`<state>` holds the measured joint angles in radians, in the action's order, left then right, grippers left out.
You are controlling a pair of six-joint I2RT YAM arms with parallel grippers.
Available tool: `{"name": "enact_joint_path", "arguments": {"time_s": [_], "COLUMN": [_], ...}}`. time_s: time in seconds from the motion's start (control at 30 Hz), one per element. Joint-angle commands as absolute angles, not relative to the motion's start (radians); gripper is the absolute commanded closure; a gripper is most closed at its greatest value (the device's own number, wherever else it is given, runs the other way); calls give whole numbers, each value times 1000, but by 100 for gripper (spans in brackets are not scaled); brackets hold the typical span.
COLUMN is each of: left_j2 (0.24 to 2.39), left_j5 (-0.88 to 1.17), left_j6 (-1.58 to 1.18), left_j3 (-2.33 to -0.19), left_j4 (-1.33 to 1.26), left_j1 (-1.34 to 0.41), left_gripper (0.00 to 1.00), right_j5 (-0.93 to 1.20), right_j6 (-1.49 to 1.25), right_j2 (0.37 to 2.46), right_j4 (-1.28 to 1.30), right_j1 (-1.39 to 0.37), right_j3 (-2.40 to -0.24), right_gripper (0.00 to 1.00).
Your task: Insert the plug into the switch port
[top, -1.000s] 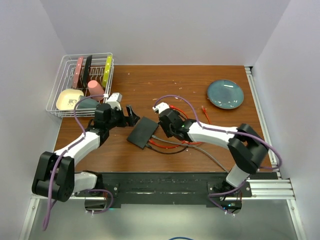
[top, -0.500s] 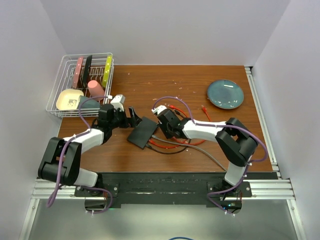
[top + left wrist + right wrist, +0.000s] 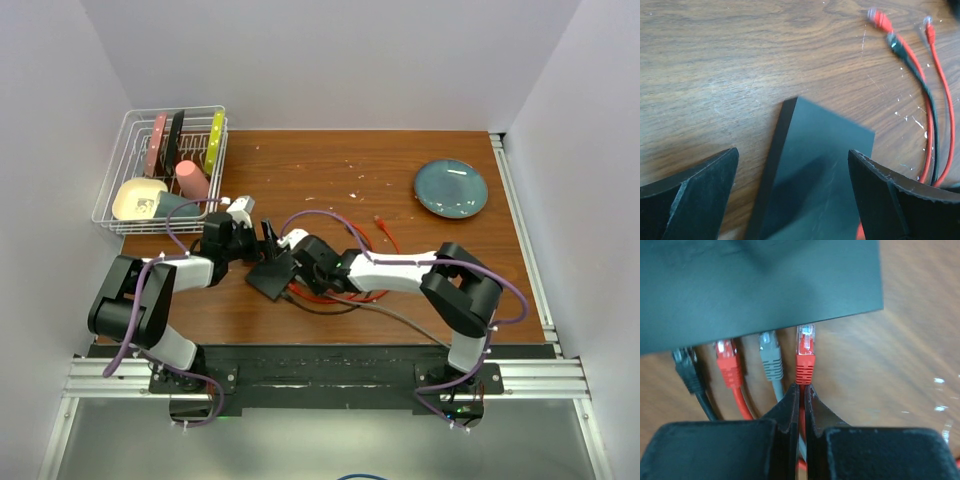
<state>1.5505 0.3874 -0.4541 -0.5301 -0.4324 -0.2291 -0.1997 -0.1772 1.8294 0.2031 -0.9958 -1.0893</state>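
Top view: we've both arms meeting at the box (image 3: 275, 272) mid-table. Left wrist: our left gripper (image 3: 792, 151) straddles it, jaws wide, seemingly to steady it. Right wrist: our right gripper (image 3: 801, 388) clenches the red plug (image 3: 805, 347) by its tail, tip at the box edge, port unseen.

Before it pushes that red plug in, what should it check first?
1. Grip: ok; right gripper shut on the red plug at its cable end.
2. Aim: ok; plug points at the black box edge, beside the grey plug.
3. Port free: cannot tell; hidden under that edge.
4. Box steadied: not ok; left gripper open, jaws either side of the box corner, not closed on it.
5. Plug seated: cannot tell.
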Motion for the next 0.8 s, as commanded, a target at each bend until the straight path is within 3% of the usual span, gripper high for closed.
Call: {"name": "enact_joint_path", "arguments": {"time_s": [0.0,0.6,0.77], "left_j2": [1514,1523,1581], "left_j5": [361,350,385], "left_j6": [-433,-431,-430], "left_j3": [-538,-546,-552], "left_j4": [-419,-446,-472], "left_j1": [-221,-221,-221], "left_gripper": [4,3,9], "right_j5": [-189,-258,-262], "right_j6": [-213,-170,-195], "right_j2": [1839,1750,1758], "right_j4": [239,253,226], "right_j1": [-1042,-1042,-1040], "right_j3": [-1117,-1075,-1075], "right_gripper": [100,100,100]}}
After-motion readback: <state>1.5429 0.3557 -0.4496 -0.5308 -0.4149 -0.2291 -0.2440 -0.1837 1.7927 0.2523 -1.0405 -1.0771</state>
